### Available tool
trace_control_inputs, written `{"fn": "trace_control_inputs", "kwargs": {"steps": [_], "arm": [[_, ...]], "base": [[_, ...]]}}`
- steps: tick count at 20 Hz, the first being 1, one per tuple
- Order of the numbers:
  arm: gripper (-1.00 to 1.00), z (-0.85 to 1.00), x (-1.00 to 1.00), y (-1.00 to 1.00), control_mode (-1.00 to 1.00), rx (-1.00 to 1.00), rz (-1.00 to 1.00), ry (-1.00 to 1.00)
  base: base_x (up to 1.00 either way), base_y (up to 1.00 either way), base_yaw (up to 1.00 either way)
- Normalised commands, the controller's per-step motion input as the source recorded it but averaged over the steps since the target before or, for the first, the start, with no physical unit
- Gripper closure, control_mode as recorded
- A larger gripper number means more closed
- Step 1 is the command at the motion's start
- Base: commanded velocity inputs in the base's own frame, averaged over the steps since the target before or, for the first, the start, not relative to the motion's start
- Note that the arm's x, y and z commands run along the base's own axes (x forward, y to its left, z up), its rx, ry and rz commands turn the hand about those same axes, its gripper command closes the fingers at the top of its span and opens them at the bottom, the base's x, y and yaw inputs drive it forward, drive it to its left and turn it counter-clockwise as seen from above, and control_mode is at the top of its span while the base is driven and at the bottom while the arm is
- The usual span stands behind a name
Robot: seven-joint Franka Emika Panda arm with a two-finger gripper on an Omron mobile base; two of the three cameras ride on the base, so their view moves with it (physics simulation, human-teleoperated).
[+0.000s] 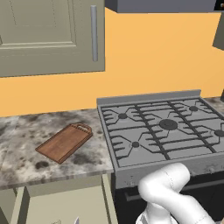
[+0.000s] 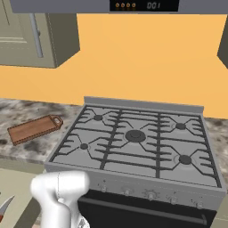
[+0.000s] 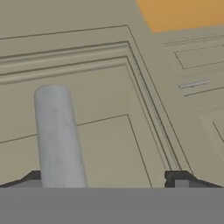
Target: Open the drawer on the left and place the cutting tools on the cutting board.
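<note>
Stood wide open, end effector (image 3: pixel 107 177) tips either side of the drawer's silver bar handle (image 3: pixel 57 135), cutting board (image 1: pixel 64 142) lying bare on the worktop (image 1: pixel 26 131) at ten o'clock of the stove (image 1: pixel 162 131).

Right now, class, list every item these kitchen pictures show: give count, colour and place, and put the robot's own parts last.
cutting board: one, reddish-brown, flat on the counter left of the stove, nothing on it.
drawer: one, beige-grey, pulled open below the counter.
cutting tool: one silver blade showing, in the drawer.
handles: several, silver bars, one between the gripper's finger tips.
stove: one, grey, right of the counter.
counter: one, speckled grey.
wall cabinets: two, beige, one above the counter, one right of the stove.
gripper: one, dark tips, open around the handle.
arm: one, white.
</note>
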Motion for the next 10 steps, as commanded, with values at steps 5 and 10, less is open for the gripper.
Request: {"fn": "trace_control_inputs", "kwargs": {"steps": [5, 10], "arm": [[-1.0, 0.75, -0.11, -0.2, -1.0, 0.06, -0.1, 0.18], [-1.0, 0.38, -0.48, -0.2, -1.0, 0.03, -0.04, 0.07]], "base": [[0.0, 0.0, 0.0], [0.0, 0.0, 0.0]]}}
